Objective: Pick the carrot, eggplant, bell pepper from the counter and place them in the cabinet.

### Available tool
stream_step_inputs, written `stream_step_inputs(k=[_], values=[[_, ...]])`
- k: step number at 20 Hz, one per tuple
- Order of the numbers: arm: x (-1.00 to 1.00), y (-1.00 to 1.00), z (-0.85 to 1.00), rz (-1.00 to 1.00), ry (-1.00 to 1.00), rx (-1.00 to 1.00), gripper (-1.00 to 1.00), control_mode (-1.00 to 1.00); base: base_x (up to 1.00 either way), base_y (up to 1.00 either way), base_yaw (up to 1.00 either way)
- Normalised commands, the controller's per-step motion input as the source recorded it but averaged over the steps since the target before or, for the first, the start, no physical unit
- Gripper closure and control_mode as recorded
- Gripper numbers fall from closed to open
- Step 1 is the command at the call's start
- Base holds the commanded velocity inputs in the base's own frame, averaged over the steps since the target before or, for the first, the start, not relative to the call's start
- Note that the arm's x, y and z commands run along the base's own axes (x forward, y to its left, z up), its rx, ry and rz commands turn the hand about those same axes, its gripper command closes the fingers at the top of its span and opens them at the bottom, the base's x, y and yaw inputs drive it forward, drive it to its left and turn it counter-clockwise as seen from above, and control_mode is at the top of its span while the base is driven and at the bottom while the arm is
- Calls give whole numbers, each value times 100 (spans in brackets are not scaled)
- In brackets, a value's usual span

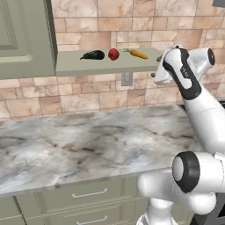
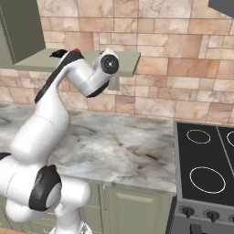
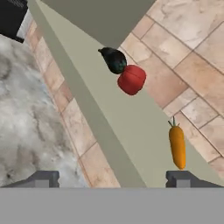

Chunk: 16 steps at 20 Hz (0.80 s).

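All three vegetables lie in a row on the cabinet's flat shelf board [image 1: 88, 66]. The dark eggplant [image 1: 92, 55] is at the left, the red bell pepper [image 1: 114, 54] in the middle and the orange carrot [image 1: 137, 54] at the right. In the hand view the eggplant [image 3: 113, 60] touches the bell pepper [image 3: 131, 79], while the carrot [image 3: 177, 147] lies apart, just above the right fingertip [image 3: 183, 178]. My gripper [image 1: 155, 66] hangs at the shelf's right end, a little away from the carrot. The gripper [image 3: 113, 179] is open and holds nothing.
The cabinet's panelled door [image 1: 22, 35] stands closed at the left of the shelf. Below runs the marbled counter [image 1: 88, 140] over drawers with silver handles. A wall outlet [image 1: 126, 79] sits under the shelf. A black stove [image 2: 205, 160] adjoins the counter on the right.
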Motion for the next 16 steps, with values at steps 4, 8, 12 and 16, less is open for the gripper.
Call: stream_step_inputs(k=[4, 8, 12, 16], values=[[-100, 0, 8, -2, -7, -15, -100, -100, 0, 0, 0], [-100, 18, -81, 0, 16, -38, -100, -100, 0, 0, 0], [-100, 31, -100, -1, 38, -53, -100, -100, 0, 0, 0], [-100, 45, -100, -7, 47, -61, -100, -100, 0, 0, 0]])
